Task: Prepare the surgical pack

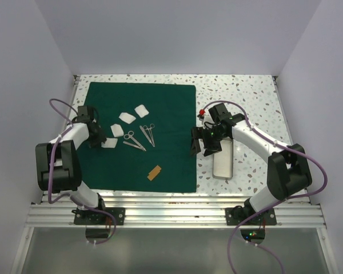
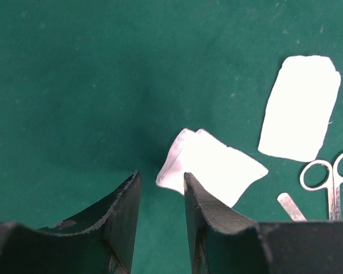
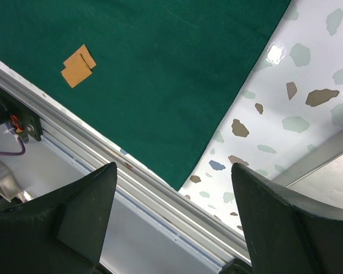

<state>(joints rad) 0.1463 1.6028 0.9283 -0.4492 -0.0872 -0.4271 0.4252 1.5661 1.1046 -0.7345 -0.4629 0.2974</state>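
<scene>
The dark green drape [image 1: 171, 114] lies spread flat on the table. On it rest several white gauze pads, two silver scissor-like instruments [image 1: 134, 141] and a tan strip [image 1: 155, 173]. My left gripper [image 1: 98, 140] hovers low at the drape's left side. In the left wrist view its jaws [image 2: 162, 176] stand apart with a corner of a gauze pad between them. The folded gauze pad [image 2: 217, 168] reaches past the right fingertip. My right gripper [image 1: 201, 147] is wide open and empty above the drape's right edge, beside the silver tray [image 1: 223, 162].
A flat gauze pad [image 2: 300, 108] and a scissor handle ring [image 2: 326, 177] lie right of the left jaws. The right wrist view shows the drape's near corner [image 3: 183, 177], the tan strip [image 3: 78, 65] and the aluminium rail [image 3: 103, 165]. A small red object [image 1: 202, 111] sits by the right arm.
</scene>
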